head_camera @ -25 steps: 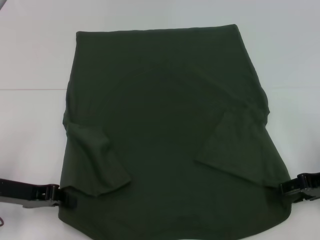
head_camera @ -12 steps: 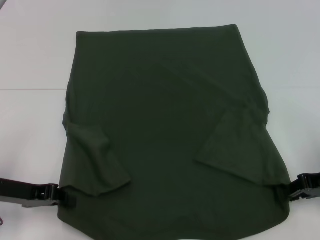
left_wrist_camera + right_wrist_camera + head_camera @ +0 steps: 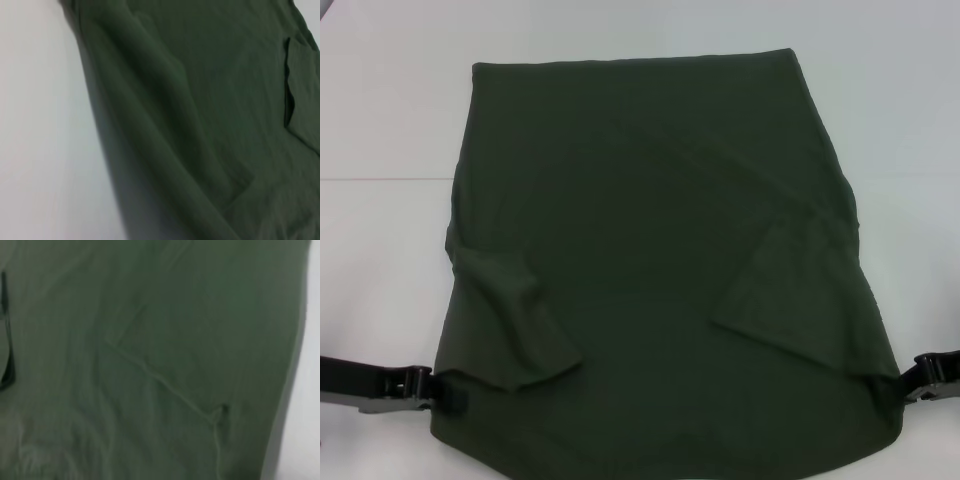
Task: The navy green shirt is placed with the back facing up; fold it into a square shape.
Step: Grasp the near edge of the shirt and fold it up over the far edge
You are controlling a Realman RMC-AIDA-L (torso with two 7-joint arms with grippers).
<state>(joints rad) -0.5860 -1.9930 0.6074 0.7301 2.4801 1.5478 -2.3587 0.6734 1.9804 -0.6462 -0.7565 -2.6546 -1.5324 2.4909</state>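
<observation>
Navy green shirt (image 3: pixel 660 260) flat on white surface (image 3: pixel 380 120), sleeves folded inward. Left end effector (image 3: pixel 445 392) and right end effector (image 3: pixel 910 385) at its near corners; finger state indiscernible.

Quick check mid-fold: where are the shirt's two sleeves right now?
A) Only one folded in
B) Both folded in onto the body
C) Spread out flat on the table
B: on the navy green shirt, the left sleeve and right sleeve both lie folded inward over the body.
</observation>
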